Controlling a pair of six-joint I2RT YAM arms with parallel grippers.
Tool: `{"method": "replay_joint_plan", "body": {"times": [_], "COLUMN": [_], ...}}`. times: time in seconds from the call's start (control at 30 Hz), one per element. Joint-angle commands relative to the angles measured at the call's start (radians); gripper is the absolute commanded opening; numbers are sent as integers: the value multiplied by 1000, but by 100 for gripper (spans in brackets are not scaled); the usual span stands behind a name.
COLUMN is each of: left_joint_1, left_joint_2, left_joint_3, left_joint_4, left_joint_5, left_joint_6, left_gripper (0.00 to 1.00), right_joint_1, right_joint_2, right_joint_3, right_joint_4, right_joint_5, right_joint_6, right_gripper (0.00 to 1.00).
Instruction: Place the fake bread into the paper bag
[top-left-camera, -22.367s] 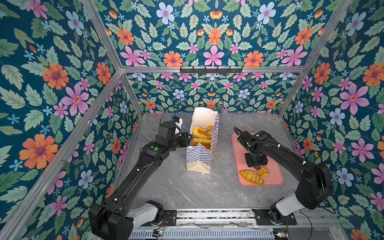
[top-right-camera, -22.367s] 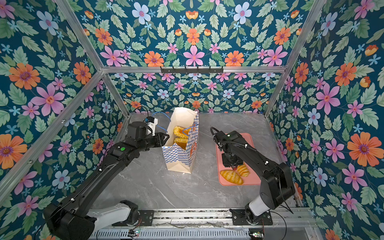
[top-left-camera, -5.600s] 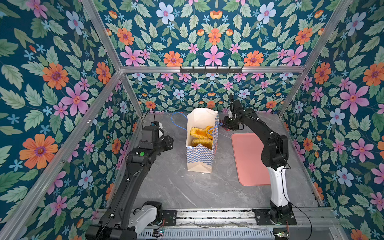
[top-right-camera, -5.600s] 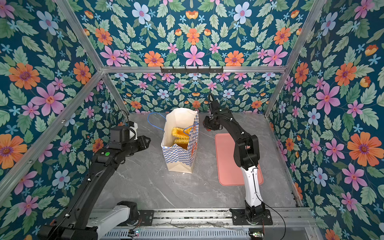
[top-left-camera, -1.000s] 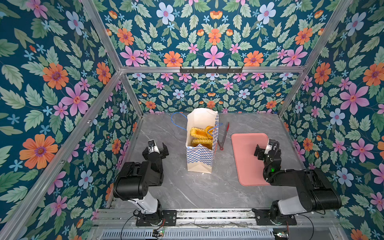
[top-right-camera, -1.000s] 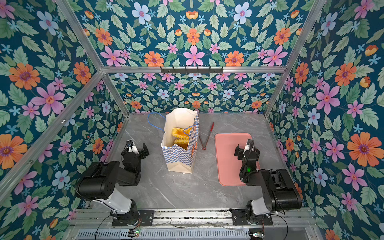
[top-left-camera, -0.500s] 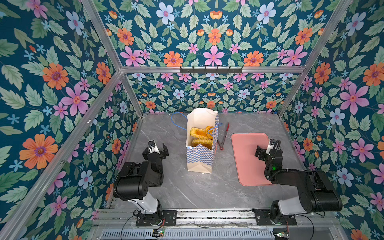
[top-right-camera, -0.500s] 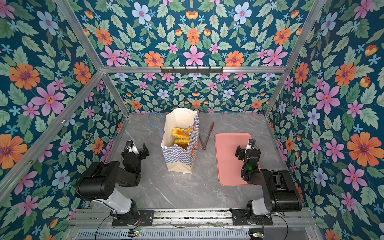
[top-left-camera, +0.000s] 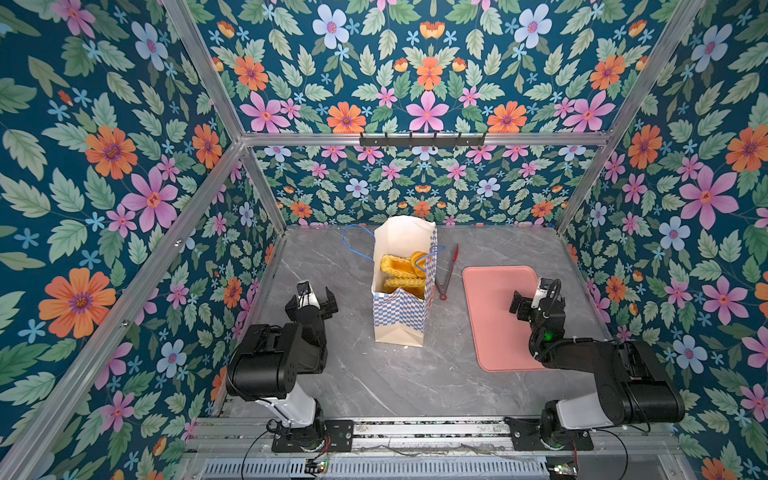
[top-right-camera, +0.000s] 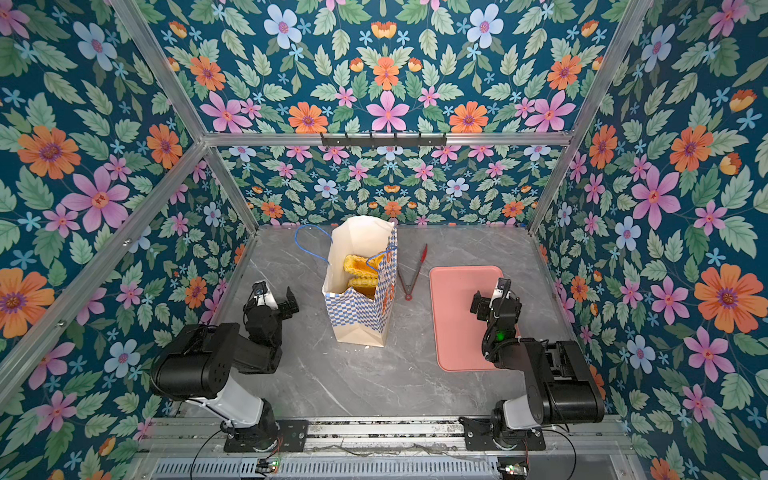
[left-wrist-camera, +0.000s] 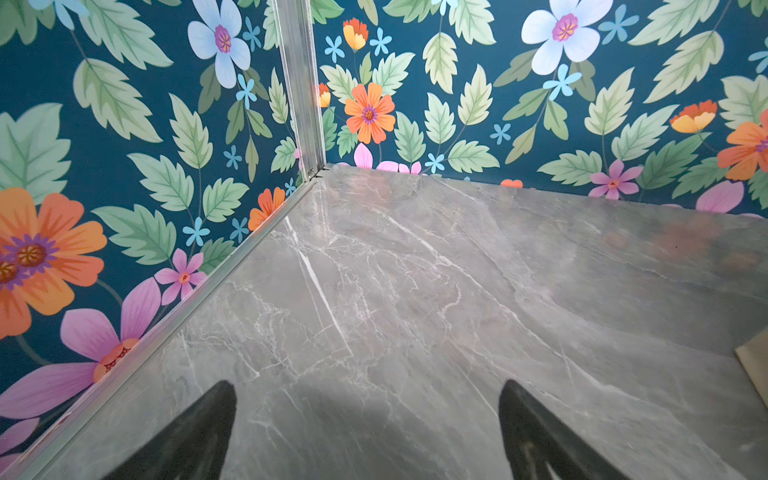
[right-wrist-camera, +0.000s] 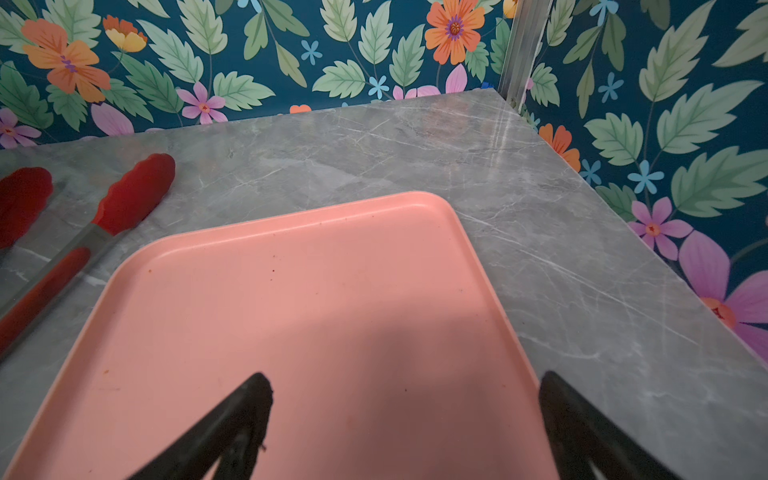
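Paper bag (top-left-camera: 400, 318): stood upright near the middle of the desk (top-left-camera: 374, 376), mouth open to the top; blue-and-white checker print is shown on its front and right side, and thin blue cord handles are draped at the rim. It is seen in both top views.
Fake bread (top-left-camera: 400, 266): glossy golden-yellow ridged pieces are seen piled inside the paper bag, below its rim; the count cannot be told.
Tongs (top-left-camera: 449, 270): laid flat on the desk just beside the right side of the bag, between bag and tray; the red tips are pointed toward the back wall and are seen spread apart in the right wrist view.
Pink tray (top-left-camera: 496, 328): laid flat on the desk to the right of the bag, apart from it.
Left claw (top-left-camera: 311, 302): jaws are spread wide and nothing is held; it is poised over bare desk to the left of the bag, apart from it, with the arm folded close to its base.
Right claw (top-left-camera: 537, 301): jaws are spread wide and nothing is held; it is poised over the right part of the pink tray, with the arm folded close to its base.
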Motion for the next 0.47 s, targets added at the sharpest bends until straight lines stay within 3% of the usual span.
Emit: {"method": "replay_joint_plan", "body": {"times": [0.0,0.13,0.23,0.43], "left_joint_1": [-3,-3,3,1], "left_joint_2": [-2,2,3,-1], "left_joint_3": [8,17,38,25], "left_joint_4": [9,-6,-46,-24], "left_joint_5": [4,8,85,79], "left_joint_6": [16,18,27,39], "left_gripper": [100,100,100,100], "right_joint_1": [2,1,1,1], "right_joint_2": [-4,-4,-3,-4], "right_joint_3": [4,3,3,4], "right_joint_4": [21,21,21,21], "right_joint_5": [-1,-1,-1,-1], "right_joint_6": [6,6,7,7], "right_gripper": [99,99,99,99]}}
